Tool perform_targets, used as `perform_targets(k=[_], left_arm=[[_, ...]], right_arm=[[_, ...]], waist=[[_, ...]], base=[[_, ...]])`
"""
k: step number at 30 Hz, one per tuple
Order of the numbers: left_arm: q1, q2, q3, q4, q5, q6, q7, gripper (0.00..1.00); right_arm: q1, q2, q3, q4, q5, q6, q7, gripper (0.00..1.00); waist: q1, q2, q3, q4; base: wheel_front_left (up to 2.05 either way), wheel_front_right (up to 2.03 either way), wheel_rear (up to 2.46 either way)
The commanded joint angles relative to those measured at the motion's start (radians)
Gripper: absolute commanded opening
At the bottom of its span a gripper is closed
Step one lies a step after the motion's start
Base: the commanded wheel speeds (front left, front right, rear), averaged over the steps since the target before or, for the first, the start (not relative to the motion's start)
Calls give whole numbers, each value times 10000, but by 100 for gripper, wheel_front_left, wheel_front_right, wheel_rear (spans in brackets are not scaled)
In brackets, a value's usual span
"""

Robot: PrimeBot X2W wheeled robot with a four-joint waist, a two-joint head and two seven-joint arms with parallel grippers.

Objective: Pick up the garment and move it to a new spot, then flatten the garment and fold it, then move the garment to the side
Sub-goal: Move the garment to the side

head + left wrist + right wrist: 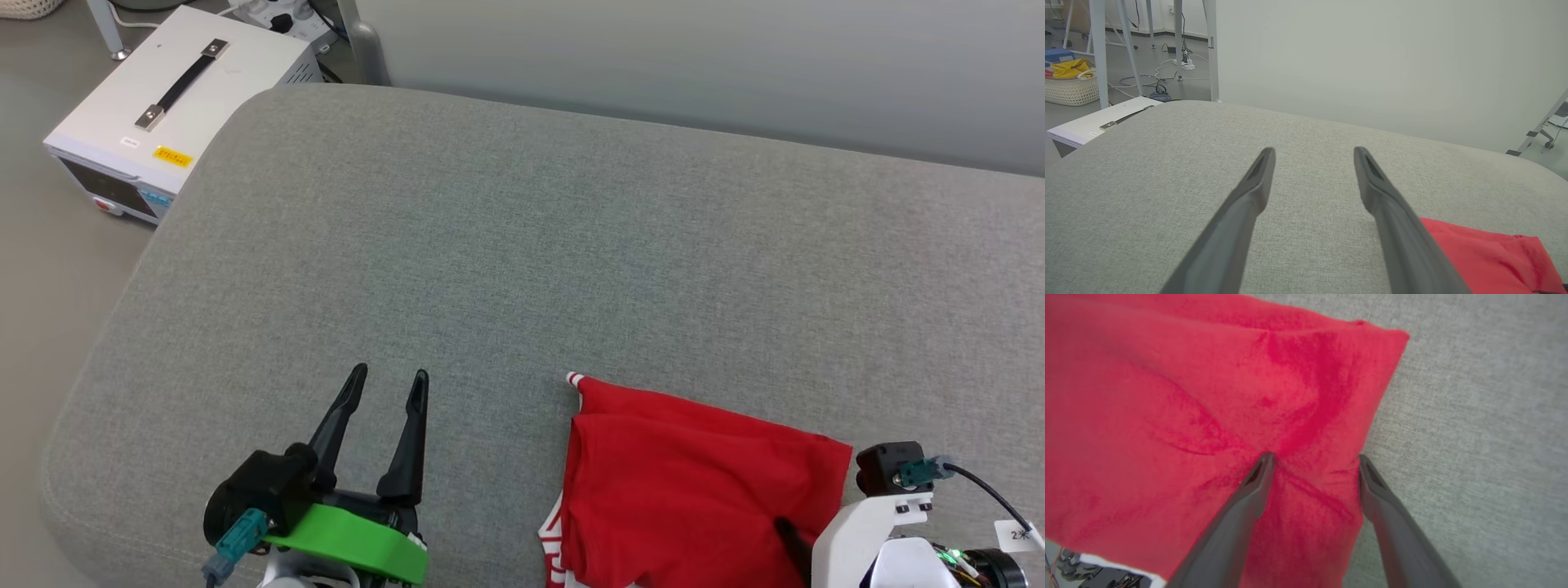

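Note:
The garment lies folded into a red block on the grey cushion, near its front edge on the right; striped trim peeks out at its far-left corner and lower-left side. Its chest print is hidden. My right gripper is open and points down onto the garment's right part, one finger on the cloth and the other at its edge. A dark finger shows below the white wrist. To the left, apart from the garment, my left gripper hovers open and holds nothing.
A white box with a black handle stands on the floor off the cushion's far-left corner. A pale wall runs behind the cushion. A wicker basket with yellow cloth, cables and metal legs sit further back left.

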Motion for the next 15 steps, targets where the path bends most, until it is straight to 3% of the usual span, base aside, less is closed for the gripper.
perform_targets(k=[1,2,3,4,5,11,15], left_arm=[[-214,-88,11,9,63,-31,-59,100],[-234,-92,7,13,63,-31,-59,100],[-247,-94,5,17,63,-31,-59,100],[-257,-95,7,23,61,-31,-59,100],[-261,-95,20,31,64,-31,-59,100],[-180,-57,14,70,94,-31,-59,100],[-89,26,-122,60,11,-31,-59,100]], right_arm=[[15,25,291,403,-48,-2,197,100],[41,39,379,557,42,-2,240,97],[47,51,420,657,101,-2,242,37],[43,40,475,743,113,-2,235,13],[25,-12,554,826,90,-2,204,0],[-291,-381,700,752,-27,-2,-353,0],[-582,-959,1081,315,-204,-2,-759,0]], waist=[[0,0,111,107],[0,0,124,125],[0,0,126,134],[0,0,121,137],[0,0,107,128],[0,0,-140,-168],[0,0,-351,-567]], base=[[0,0,0],[0,0,0],[0,0,0],[0,0,0],[0,0,0],[0,0,0],[0,0,0]])
